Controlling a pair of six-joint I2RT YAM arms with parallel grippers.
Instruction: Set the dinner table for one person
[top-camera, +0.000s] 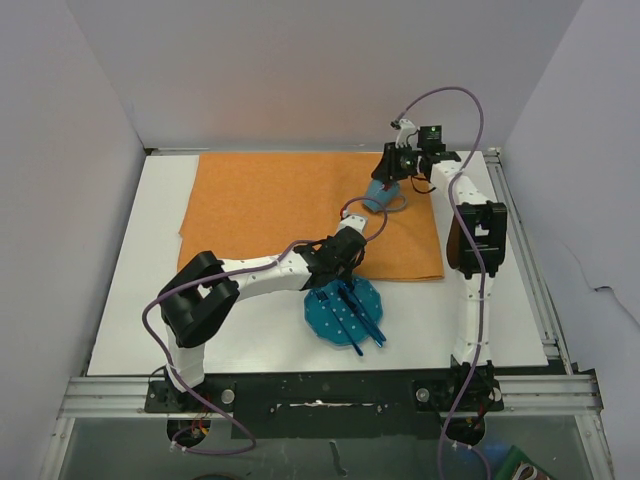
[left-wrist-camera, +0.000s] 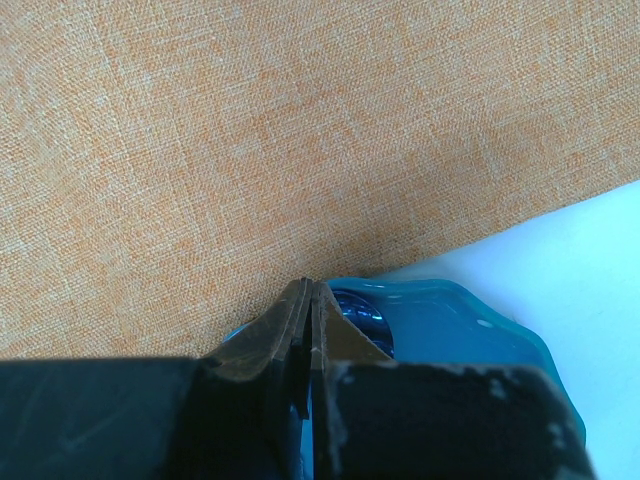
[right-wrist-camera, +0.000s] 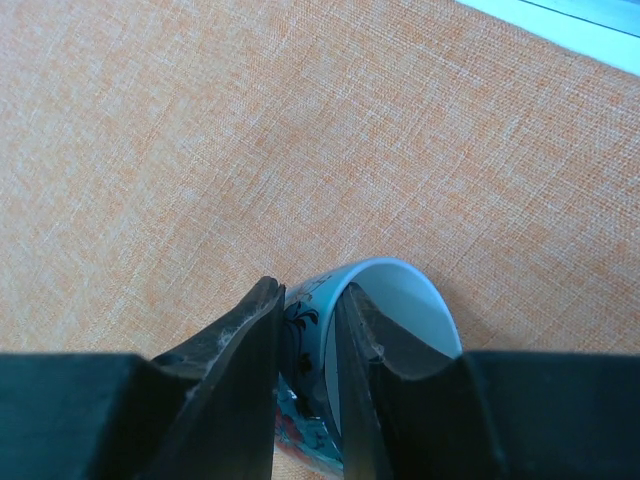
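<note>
Currently I see the dinner table (top-camera: 120, 310), flat, white and smooth, spanning the view beneath an orange cloth (top-camera: 270, 200). Left gripper (left-wrist-camera: 306, 290): clenched, tips at the blue plate (left-wrist-camera: 450, 320) rim. Right gripper (right-wrist-camera: 306, 288): narrowed, clamping the cup (right-wrist-camera: 410, 300) wall.

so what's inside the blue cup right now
One finger of the right gripper is inside the blue cup, the other outside its wall. The visible inner wall is plain pale blue; nothing else shows. The bottom is hidden behind the fingers.
</note>
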